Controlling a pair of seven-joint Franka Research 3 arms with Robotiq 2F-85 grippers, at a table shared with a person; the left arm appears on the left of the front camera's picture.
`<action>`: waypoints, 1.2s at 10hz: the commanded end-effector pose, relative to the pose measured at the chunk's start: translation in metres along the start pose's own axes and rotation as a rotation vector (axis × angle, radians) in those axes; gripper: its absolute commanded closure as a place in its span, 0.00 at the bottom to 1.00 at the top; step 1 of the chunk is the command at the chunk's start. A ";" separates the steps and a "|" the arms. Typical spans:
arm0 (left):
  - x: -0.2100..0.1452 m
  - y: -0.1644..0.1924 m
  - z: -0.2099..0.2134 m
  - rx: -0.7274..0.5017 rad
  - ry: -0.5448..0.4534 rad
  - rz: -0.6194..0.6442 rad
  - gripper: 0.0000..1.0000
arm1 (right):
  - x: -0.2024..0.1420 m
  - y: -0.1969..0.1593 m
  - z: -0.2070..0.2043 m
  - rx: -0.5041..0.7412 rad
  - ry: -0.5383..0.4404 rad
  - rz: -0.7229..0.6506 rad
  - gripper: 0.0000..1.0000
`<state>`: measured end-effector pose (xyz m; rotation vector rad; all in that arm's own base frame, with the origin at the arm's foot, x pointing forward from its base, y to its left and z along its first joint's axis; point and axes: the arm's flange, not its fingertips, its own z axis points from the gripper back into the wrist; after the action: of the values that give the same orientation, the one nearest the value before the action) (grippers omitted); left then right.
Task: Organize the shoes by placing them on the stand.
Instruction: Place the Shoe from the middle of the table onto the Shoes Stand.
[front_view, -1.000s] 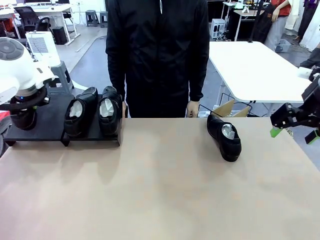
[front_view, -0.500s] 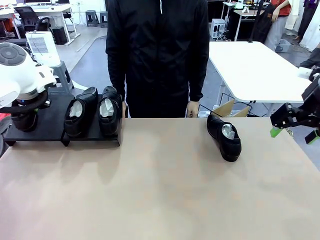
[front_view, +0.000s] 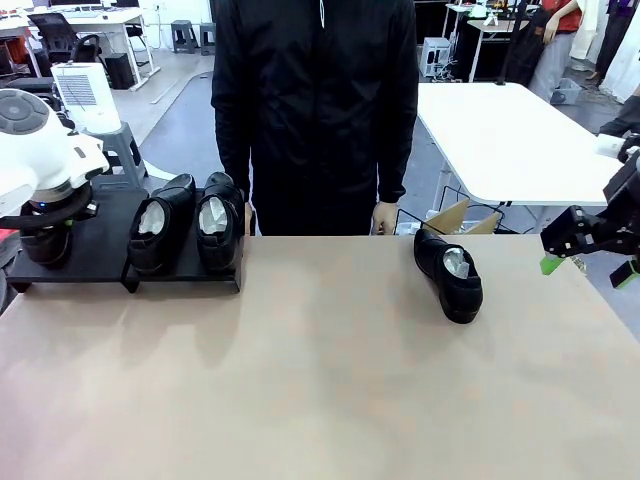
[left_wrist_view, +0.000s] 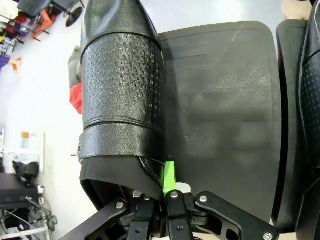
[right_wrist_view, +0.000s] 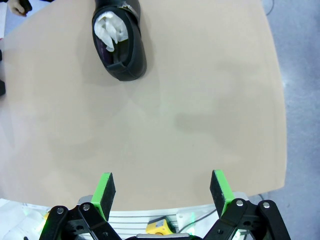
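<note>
Left gripper (left_wrist_view: 164, 186) is shut tight on the back rim of the first shoe (left_wrist_view: 122, 75). One green pad (left_wrist_view: 169, 176) presses on the outside of the rim, and the other finger is hidden by the shoe. The shoe's toe points away from the wrist camera. This shoe is at the far left end of the stand (front_view: 100, 238), under the big white arm. It is hard to tell if the shoe rests on the stand or hangs just above it. In the left wrist view the bare black top of the stand lies just beside the shoe.

Next to the right, two more shoes sit on the stand side by side, almost touching. The second shoe (front_view: 160, 225) and the third shoe (front_view: 220, 222) both have white paper inside. Their toes point away from the robot.

A person in black stands at the far side of the table (front_view: 320, 380), with one hand (front_view: 385, 217) hanging by its edge.

Further right, the fourth shoe (front_view: 450, 270) lies alone on the table, well apart from the stand. It is turned a little and has white paper in it too.

At the far right, the right gripper (front_view: 590, 262) is wide open and holds nothing. It hangs over the right edge of the table, away from the fourth shoe.
</note>
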<state>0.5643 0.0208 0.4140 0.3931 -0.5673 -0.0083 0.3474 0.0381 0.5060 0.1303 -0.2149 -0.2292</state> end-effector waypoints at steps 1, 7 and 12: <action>-0.004 0.004 -0.013 0.016 -0.004 0.010 1.00 | 0.000 -0.001 0.001 0.000 -0.001 0.010 0.00; 0.000 0.016 -0.011 0.049 -0.019 0.019 0.00 | 0.000 -0.001 0.001 0.000 -0.001 0.010 0.00; 0.008 0.023 0.004 0.035 -0.022 0.027 0.00 | 0.000 -0.001 0.001 0.000 -0.001 0.010 0.00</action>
<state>0.5640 0.0407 0.4355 0.4208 -0.6050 0.0352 0.3474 0.0381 0.5061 0.1303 -0.2150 -0.2293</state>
